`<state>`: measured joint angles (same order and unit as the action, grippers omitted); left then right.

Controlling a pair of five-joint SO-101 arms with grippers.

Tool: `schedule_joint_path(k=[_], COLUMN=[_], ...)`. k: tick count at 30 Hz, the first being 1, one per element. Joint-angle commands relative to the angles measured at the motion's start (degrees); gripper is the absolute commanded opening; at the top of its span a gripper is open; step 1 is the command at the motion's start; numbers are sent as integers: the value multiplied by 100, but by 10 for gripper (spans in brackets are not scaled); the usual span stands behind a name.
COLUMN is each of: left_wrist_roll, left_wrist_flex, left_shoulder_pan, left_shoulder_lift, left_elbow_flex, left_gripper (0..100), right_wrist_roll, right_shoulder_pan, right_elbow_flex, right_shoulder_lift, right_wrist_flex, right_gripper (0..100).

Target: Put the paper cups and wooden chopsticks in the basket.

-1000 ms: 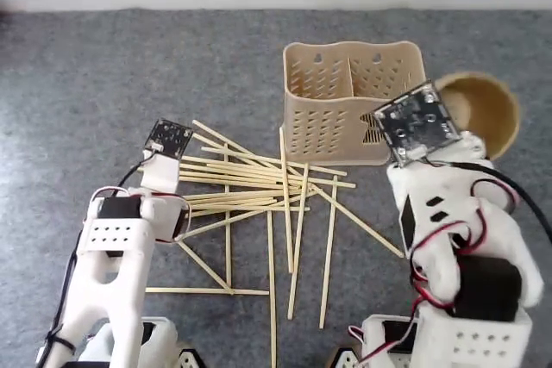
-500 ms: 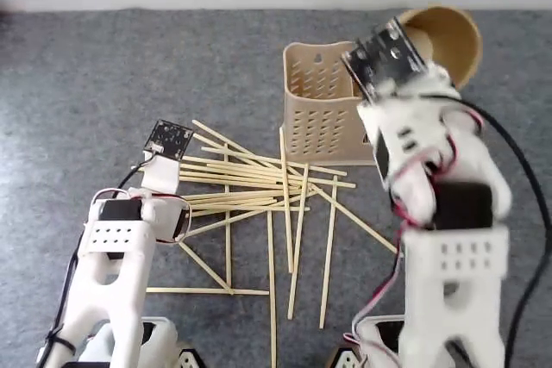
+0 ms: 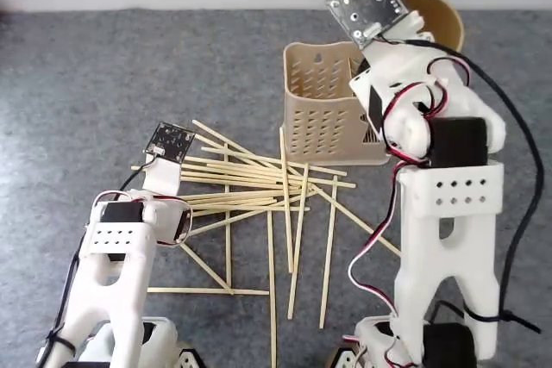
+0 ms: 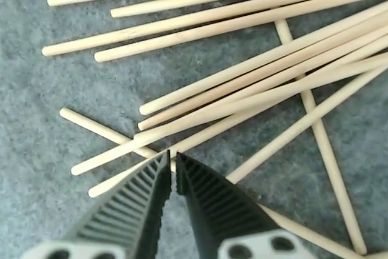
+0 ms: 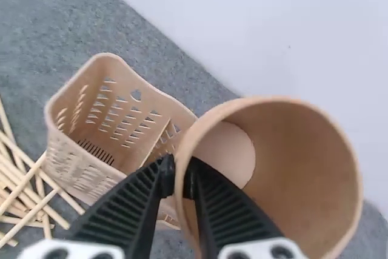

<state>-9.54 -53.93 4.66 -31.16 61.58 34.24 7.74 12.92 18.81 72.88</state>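
Pinching the rim of a brown paper cup (image 5: pixel 279 168), the right gripper (image 5: pixel 179 171) has one finger inside the wall and one outside. It holds the cup tilted at the far corner of the beige perforated plastic basket (image 3: pixel 323 118). Pale wooden chopsticks (image 3: pixel 259 187) lie scattered and crossed on the grey felt table (image 3: pixel 103 66) in front of the basket, the nearest close up to its wall. The left gripper (image 4: pixel 171 165) hangs low over the pile's end farthest from the basket, its fingers drawn to a narrow slit with nothing between them.
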Motion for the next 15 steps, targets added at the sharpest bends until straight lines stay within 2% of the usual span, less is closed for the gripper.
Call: schedule_joint_path(k=[1,9,15], left_wrist_roll=[53,53,44], left_wrist_flex=[105,105,105], left_shoulder_pan=[-35,-35,-35], left_shoulder_lift=[-158,-158,-158], left_elbow_flex=[-22,-22,-22], left_gripper=[12,12,12], right_wrist_roll=[-132,-141,-1011], right_shoulder_pan=[119,110,13], right_elbow_flex=[607,624,633], right_shoulder_lift=[-224,-1068,-954], right_wrist_flex=[330,400,382], right_gripper=[8,26,294])
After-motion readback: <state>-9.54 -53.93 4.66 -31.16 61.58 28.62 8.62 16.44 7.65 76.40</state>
